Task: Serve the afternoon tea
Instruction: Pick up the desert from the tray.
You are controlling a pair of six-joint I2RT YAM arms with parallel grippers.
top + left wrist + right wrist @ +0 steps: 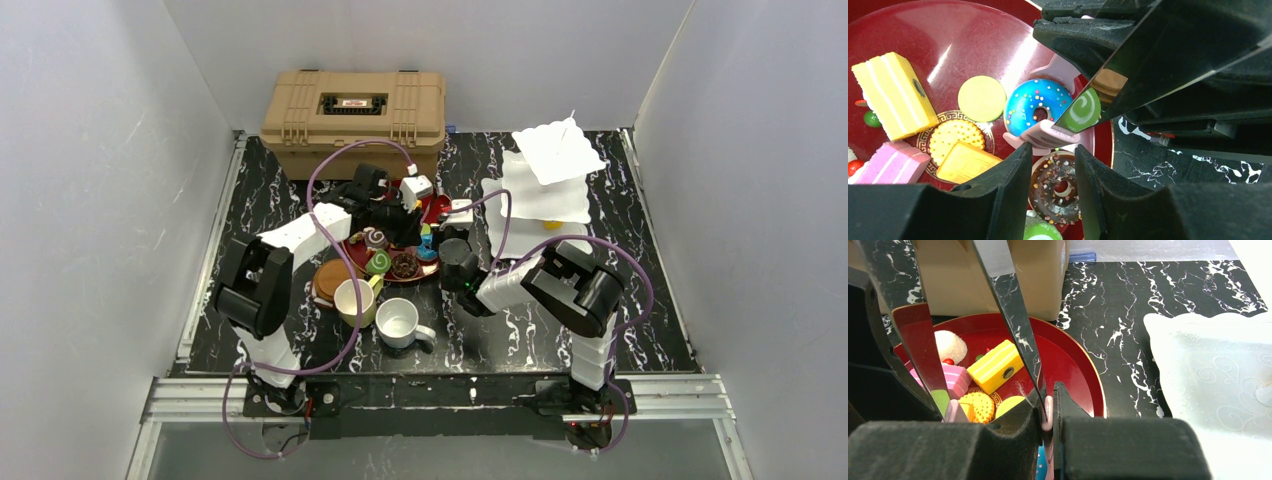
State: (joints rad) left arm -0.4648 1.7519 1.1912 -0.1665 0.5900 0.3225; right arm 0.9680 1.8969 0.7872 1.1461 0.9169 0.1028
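Seen from above, the left arm (300, 235) and the right arm (520, 282) both reach over the red plate (437, 206) in the middle of the tabletop (650, 320). Most of the toy pastries on it are therefore hidden, but the front ends of the arms can be made out. Toward the near edge, left of the middle, stand two mugs, the pale yellow mug (353, 300) and the white mug (398, 322). One brown coaster (326, 281) shows beside the yellow one, partly covered by that mug. One tan toolbox (353, 108) sits at the far edge and one white tiered stand (545, 185) near the far right corner. In the left wrist view the left end effector (1054, 147) has its fingers apart with nothing between them, above the chocolate donut (1058, 187). On the plate I count two donuts, the second being the blue donut (1038, 107); two cake slices, the yellow cake slice (893, 95) and the pink cake slice (890, 162); two round flat biscuits; one orange wedge (965, 162); and a green swirl roll (1040, 232) cut off by the lower border. A blade of the metal tongs (1108, 85) crosses from the right. Pink tips lie at two sides of the blue donut, but whether they press it is not clear. In the right wrist view the right end effector (1048, 392) is closed on one blade of the tongs, and its own fingers hide the near part of the plate.
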